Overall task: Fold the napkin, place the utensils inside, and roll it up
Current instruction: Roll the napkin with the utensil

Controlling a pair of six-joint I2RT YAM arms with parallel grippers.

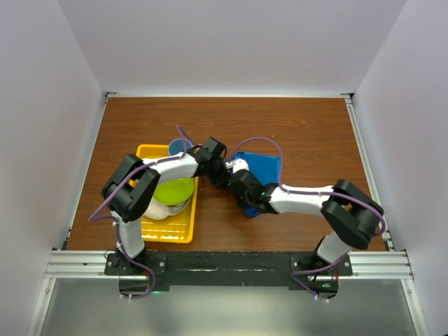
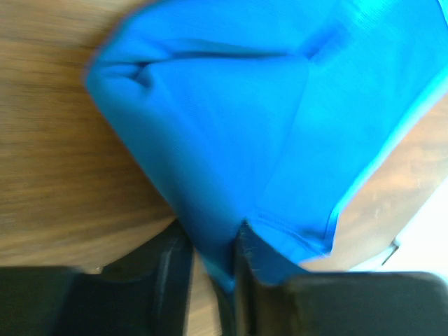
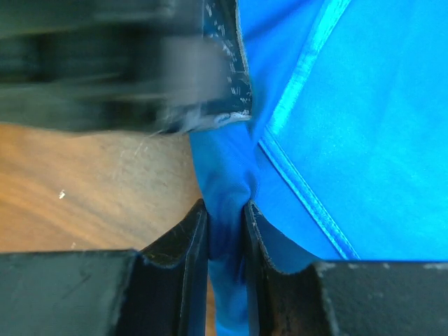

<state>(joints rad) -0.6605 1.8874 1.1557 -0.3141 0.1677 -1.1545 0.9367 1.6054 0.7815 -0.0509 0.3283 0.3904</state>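
Note:
The bright blue napkin lies bunched on the wooden table, right of centre. Both grippers meet at its left edge. My right gripper is shut on a narrow fold of the napkin, the cloth squeezed between both fingers. A corner of the napkin hangs between the fingers of my left gripper. It lies against the right finger, with a strip of table showing beside the left one. The utensils are out of view.
A yellow tray sits at the left, holding a green bowl with a small blue cup at its far end. White walls enclose the table on three sides. The left gripper's dark body is close above the right one.

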